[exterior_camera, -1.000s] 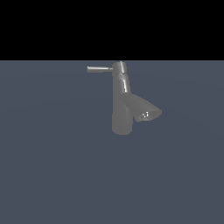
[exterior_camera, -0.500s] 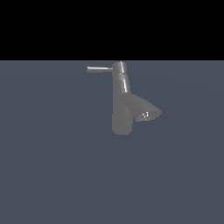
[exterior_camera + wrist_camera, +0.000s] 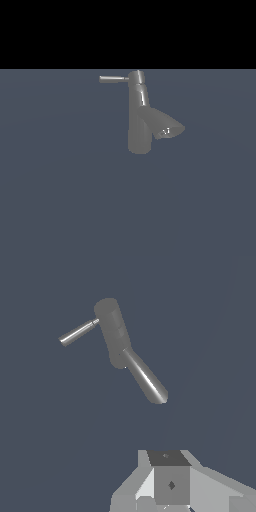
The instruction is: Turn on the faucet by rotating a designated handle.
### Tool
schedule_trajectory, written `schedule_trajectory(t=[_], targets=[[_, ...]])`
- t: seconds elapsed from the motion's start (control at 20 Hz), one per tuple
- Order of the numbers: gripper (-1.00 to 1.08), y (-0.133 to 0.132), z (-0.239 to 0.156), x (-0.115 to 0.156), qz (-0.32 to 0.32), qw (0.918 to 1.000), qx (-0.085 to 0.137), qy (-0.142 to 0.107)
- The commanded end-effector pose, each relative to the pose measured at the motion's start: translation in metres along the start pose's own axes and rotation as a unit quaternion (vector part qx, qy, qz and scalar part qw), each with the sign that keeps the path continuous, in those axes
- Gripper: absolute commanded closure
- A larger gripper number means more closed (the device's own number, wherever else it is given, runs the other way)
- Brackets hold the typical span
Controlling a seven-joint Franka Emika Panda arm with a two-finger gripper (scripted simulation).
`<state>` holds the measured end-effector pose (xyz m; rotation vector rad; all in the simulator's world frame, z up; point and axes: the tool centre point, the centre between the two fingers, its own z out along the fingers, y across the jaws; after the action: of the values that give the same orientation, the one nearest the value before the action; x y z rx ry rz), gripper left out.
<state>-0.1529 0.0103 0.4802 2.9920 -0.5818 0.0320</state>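
The faucet [image 3: 116, 333] is the landmark here, and the pincer [image 3: 170, 483] is well apart from it in the wrist view; only grey blocky parts of the pincer show at the edge of that picture, with a dark square face in the middle, and its fingertips are out of sight, so I cannot tell whether it is released or clenched; nothing is seen held in it; in the exterior view the pincer does not appear at all.

Outward from the pincer lies bare table [image 3: 60, 200], a flat blue-grey surface; the faucet [image 3: 140, 117] stands upright on it, alone, near the middle of the exterior view; its tall cylindrical body rises to a short cap; the spout [image 3: 166, 126], wide and flared, branches from the body toward the exterior view's right and slants downward, its open mouth showing small bright glints; the handle [image 3: 113, 79], a thin rod, sticks out level from the faucet's cap toward the exterior view's left, on the side opposite the spout; in the wrist view the handle [image 3: 77, 333] and spout [image 3: 145, 379] likewise leave the body on different sides; nothing touches the handle.
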Motion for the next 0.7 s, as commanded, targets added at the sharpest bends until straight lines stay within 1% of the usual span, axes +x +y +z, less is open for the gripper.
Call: schedule_trajectory(t=[0.0, 0.3, 0.65], targets=[[1.08, -0.009, 0.006, 0.013, 0.026, 0.9996, -0.006, 0.002], [1.08, -0.031, 0.022, 0.043, 0.087, 0.9961, -0.017, 0.006], [1.08, -0.059, 0.046, 0.076, 0.155, 0.9876, -0.024, 0.011]])
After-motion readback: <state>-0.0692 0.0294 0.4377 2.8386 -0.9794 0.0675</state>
